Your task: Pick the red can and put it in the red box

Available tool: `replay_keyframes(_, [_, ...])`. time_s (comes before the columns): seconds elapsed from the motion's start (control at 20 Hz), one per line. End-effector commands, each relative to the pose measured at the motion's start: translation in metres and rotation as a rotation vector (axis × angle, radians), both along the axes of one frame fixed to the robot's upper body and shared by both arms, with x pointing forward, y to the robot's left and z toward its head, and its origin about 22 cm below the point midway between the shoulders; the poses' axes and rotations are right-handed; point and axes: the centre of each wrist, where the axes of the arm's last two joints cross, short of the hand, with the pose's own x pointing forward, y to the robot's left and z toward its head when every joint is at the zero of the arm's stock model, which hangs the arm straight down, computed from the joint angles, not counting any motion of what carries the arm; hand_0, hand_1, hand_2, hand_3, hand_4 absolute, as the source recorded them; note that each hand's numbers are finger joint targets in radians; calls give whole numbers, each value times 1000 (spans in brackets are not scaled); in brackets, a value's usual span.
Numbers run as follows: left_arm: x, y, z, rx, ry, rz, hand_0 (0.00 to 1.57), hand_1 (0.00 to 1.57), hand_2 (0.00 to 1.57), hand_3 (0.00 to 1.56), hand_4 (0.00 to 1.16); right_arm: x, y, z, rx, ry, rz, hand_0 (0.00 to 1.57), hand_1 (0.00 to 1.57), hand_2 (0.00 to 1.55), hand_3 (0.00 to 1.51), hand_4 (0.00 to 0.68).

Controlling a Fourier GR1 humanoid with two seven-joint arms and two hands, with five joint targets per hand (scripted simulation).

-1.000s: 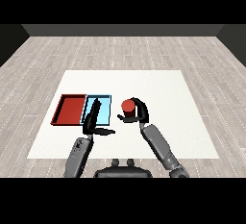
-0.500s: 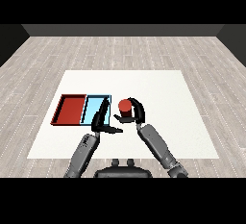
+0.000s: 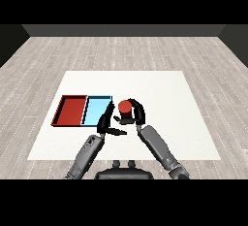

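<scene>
Head view, single frame.

Item 1: white table [image 3: 164, 89]. A pale rectangular surface on a grey plank floor [image 3: 145, 50], bearing everything listed below.

Item 2: red tray [image 3: 71, 111]. It lies toward the table's left side, shallow, with a dark rim and nothing visible inside.

Item 3: light blue tray [image 3: 95, 109]. It lies directly right of the red tray, the two sharing a long edge. Its near right corner is partly covered by the left hand.

Item 4: red can [image 3: 124, 106]. It is upright, with its round top facing the camera, just right of the light blue tray and outside both trays. It sits within the right hand's grasp. Whether its base touches the table cannot be told, since the fingers hide the lower part.

Item 5: right hand [image 3: 134, 113]. Black, on a grey forearm entering from the lower right. The fingers arch over and round the can's far and right sides, with the thumb on the near side, so the hand is grasping the can.

Item 6: left hand [image 3: 107, 124]. Black, on a grey forearm entering from the lower left. It is released and holds nothing: the fingers reach straight up along the light blue tray's right edge, and the thumb juts rightward toward the right hand. It is near the can but apart from it.
</scene>
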Motion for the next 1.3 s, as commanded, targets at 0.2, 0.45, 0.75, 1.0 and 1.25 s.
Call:
replay_keyframes(0.2, [6,-16,0,-9,30,-25,0,0,0,0,0,-3,16,2,-7,-2,5,1435,1435,1433,1377,637])
replay_keyframes(0.45, [30,-9,-27,-25,43,-18,0,0,0,0,0,-6,26,-1,6,3,38,1452,1452,1438,1378,626])
replay_keyframes(0.75, [24,-7,-23,-45,30,-61,0,0,0,0,0,-6,37,7,27,9,69,1482,1482,1438,1374,620])
replay_keyframes(1.0, [2,-33,-18,-49,24,-78,0,0,0,0,0,1,32,6,34,7,88,1494,1494,1451,1376,617])
replay_keyframes(1.25, [10,-22,-14,-31,-2,-58,0,0,0,0,157,-17,38,5,25,21,88,1476,1476,1458,1371,642])
